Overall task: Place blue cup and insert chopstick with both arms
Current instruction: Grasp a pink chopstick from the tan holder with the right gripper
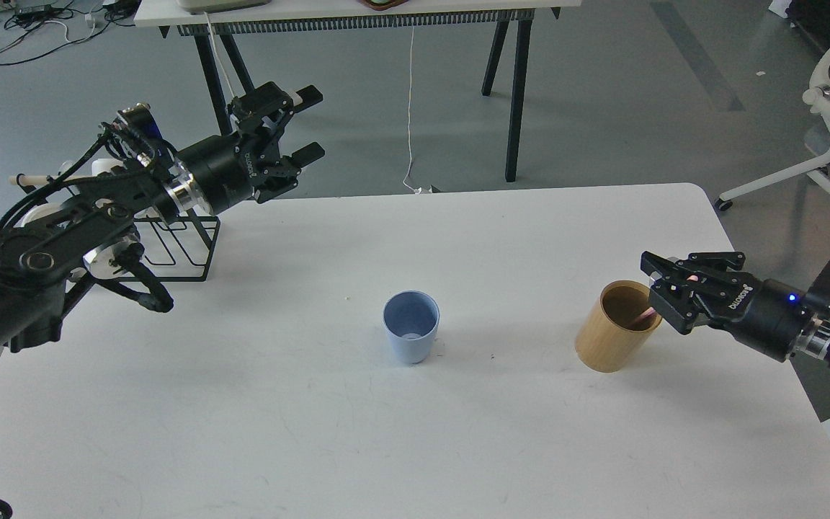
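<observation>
The blue cup [411, 326] stands upright and empty at the middle of the white table [458, 447]. At the right, my right gripper [656, 288] hovers over the far rim of a tan wooden holder [611, 339]. It is shut on the pink chopstick [647, 315], whose lower end still shows just inside the holder's rim. My left gripper [312, 122] is open and empty, raised over the table's far left edge, well away from the cup.
A black wire rack [183, 241] sits at the table's far left, under my left arm. Behind the table stand another table's dark legs [516, 94] with a hanging white cable. A white chair [829, 144] is off the right edge.
</observation>
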